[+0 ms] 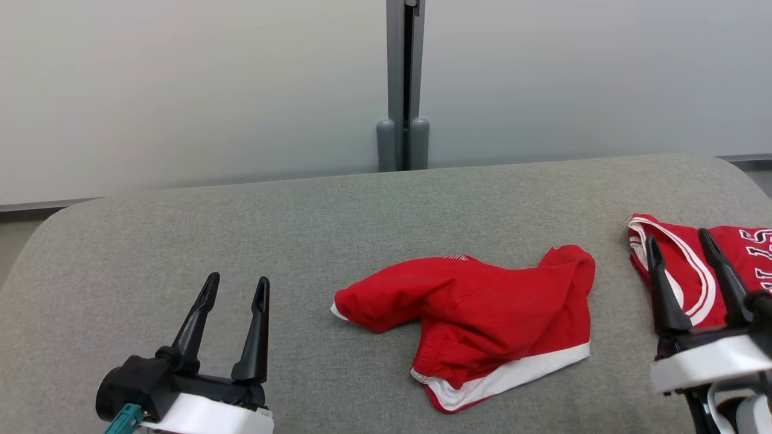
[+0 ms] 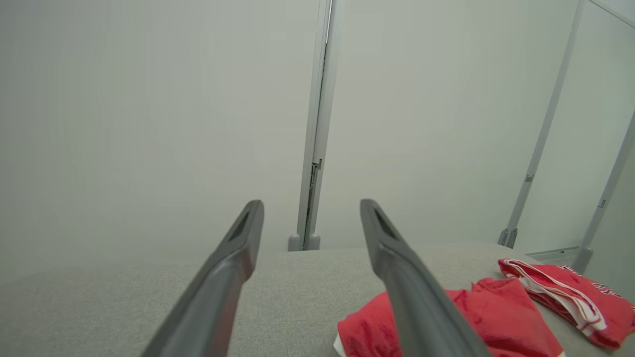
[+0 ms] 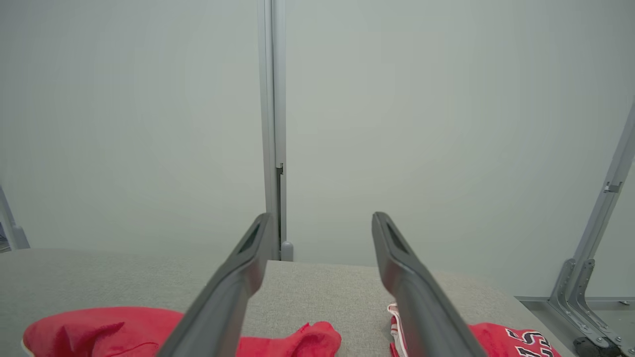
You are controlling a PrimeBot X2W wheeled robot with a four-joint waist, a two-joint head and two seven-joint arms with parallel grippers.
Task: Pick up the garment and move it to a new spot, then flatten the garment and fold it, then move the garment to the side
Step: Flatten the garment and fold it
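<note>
Two red garments lie on one grey fabric tabletop (image 1: 241,229) — crumpled red shorts with white trim (image 1: 476,319) at centre, folded red jersey with white stripes (image 1: 727,265) at the right edge. Both grippers gape empty — left end effector (image 1: 237,280) over bare cloth, right end effector (image 1: 678,236) by the jersey.

Bare lab booth: pale partition panels (image 1: 181,90), metal post (image 1: 405,84), grey padded table (image 1: 181,241).

The light is soft, even and quite bright, without glare. The garment (image 1: 482,319) casts only a thin shadow on the grey surface (image 1: 301,217). In the wrist views the near fingers (image 2: 414,297) are blurred, and the post (image 2: 539,134) leans at the edge.
</note>
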